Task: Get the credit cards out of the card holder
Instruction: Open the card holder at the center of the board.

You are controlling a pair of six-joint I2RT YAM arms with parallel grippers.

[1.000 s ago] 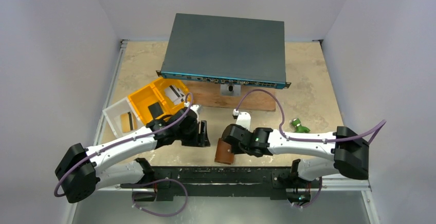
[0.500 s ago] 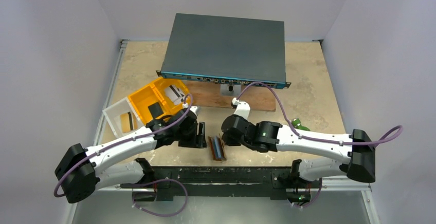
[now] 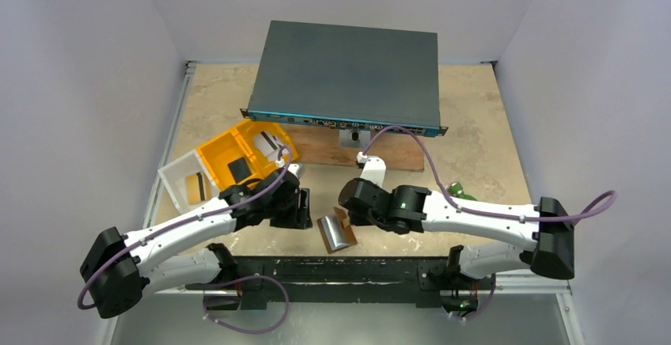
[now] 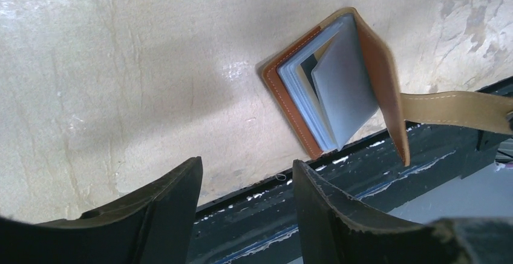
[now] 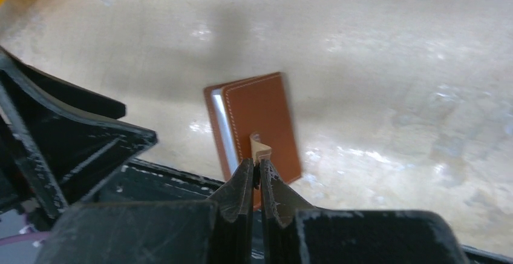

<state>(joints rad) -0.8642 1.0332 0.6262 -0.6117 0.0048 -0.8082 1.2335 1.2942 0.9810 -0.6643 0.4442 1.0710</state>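
Note:
The brown leather card holder (image 3: 335,233) lies near the table's front edge, partly open, with pale grey-blue pockets (image 4: 339,88) showing. My right gripper (image 5: 256,166) is shut on its tan strap tab (image 5: 261,150) and holds the cover (image 5: 266,112) lifted; in the top view this gripper (image 3: 346,212) is right above the holder. My left gripper (image 4: 247,164) is open and empty, just left of the holder (image 4: 290,94), and shows in the top view (image 3: 305,209). No card can be made out in the pockets. A white striped card (image 3: 269,143) and a black card (image 3: 238,169) lie in the yellow tray.
The yellow tray (image 3: 217,155) and a clear box (image 3: 178,179) stand at the left behind my left arm. A dark network switch (image 3: 348,76) on a wooden board (image 3: 380,151) fills the back. A green toy (image 3: 459,195) lies at the right. A black rail (image 3: 348,270) runs along the front edge.
The card holder went from lying closed under my right gripper to lying on the table with its cover pulled open by the strap. My left gripper shifted slightly left.

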